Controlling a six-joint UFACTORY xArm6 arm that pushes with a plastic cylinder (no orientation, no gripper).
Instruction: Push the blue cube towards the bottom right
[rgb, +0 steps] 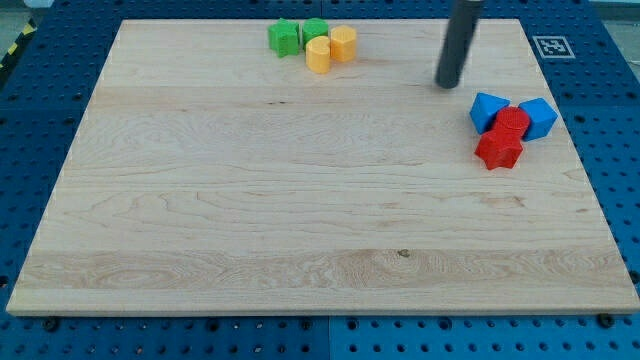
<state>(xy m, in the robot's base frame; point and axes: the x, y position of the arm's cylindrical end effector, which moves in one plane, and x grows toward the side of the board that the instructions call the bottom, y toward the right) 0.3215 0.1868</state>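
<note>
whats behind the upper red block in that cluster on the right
Two blue blocks flank the upper red block: one on the view's left, one on the right. Whether their hidden edges meet behind it cannot be seen.

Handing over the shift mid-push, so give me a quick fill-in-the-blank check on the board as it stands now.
1. My tip stands to the view's upper ____ of the blue and red cluster.
2. The two yellow blocks sit beside two ____ blocks at the view's top.
3. Between the left blue block and the right blue block sits a ____ block.

Missing words: left; green; red
</note>
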